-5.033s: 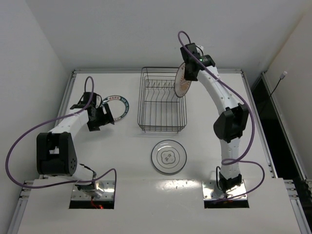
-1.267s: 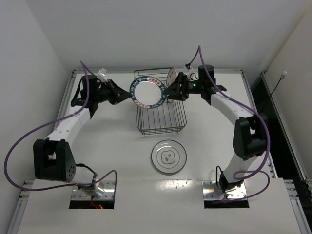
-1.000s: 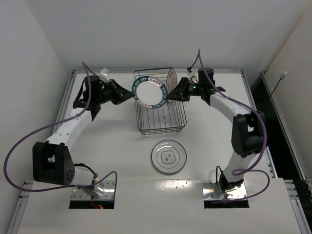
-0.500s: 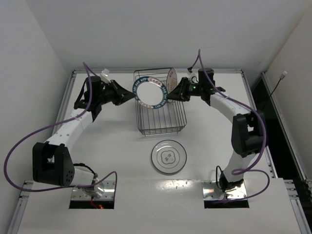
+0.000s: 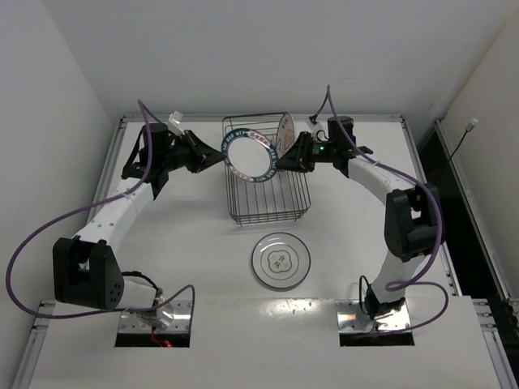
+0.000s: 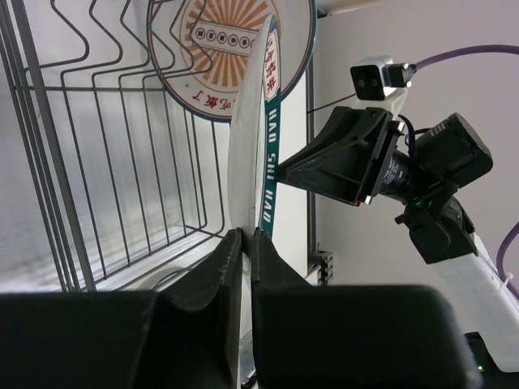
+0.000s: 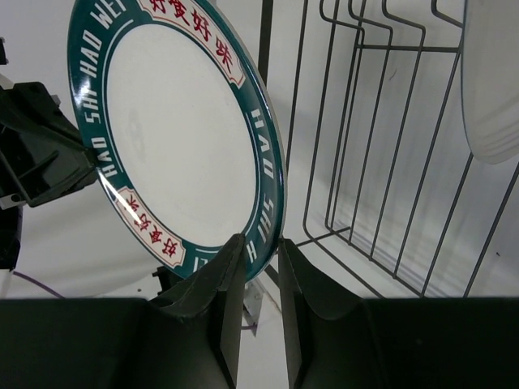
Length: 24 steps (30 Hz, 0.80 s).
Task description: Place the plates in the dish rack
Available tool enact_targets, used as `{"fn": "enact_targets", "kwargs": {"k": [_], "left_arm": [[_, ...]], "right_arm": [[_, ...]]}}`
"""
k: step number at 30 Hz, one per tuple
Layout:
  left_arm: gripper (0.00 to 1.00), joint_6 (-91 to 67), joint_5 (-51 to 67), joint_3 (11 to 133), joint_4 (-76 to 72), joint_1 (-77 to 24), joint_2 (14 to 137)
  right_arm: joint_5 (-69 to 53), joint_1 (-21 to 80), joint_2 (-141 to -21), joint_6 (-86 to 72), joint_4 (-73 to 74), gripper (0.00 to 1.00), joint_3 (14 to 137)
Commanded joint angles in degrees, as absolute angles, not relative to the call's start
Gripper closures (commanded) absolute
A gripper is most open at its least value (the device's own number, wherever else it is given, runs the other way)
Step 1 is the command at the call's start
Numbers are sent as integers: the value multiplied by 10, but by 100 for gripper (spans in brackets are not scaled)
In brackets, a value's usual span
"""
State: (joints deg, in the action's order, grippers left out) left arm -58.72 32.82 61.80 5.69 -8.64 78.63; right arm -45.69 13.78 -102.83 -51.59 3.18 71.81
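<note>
While you look down from above, you see a round, glossy teal-rimmed plate (image 5: 251,158) held on edge over the dish rack (image 5: 268,217), a rectangular basket of thin dark wire with a row of bent upright prongs. The plate's face is smooth and white, ringed by a dark teal band with white letters and red characters. Your left claw (image 6: 243,243) is pinching that plate's rim, both black fingers pressed against the thin edge. Your right claw (image 7: 255,251) meets the opposite rim. Its two fingers straddle the teal band with the rim in the narrow gap, though you cannot tell whether they press on it.

Count three plates. The second, an orange sunburst plate (image 5: 284,130), leans upright among the prongs at the rack's far right corner, just behind the held one. The third, a pale grey plate (image 5: 280,261) with thin rings and a centre motif, lies flat on the white tabletop (image 5: 195,243), near the rack's near side but apart from it. You have one rack and two claws.
</note>
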Motion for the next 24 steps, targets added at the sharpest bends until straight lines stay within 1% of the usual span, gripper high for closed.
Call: {"fn": "enact_targets", "kwargs": {"k": [1, 10, 24], "left_arm": [[100, -594, 361, 650, 34, -101, 772], [100, -594, 361, 650, 34, -101, 772], [100, -589, 361, 655, 45, -101, 772]], "right_arm": [[-490, 153, -1024, -511, 8, 80, 716], [-495, 153, -1035, -511, 3, 79, 716], [-490, 148, -1035, -489, 35, 79, 716]]}}
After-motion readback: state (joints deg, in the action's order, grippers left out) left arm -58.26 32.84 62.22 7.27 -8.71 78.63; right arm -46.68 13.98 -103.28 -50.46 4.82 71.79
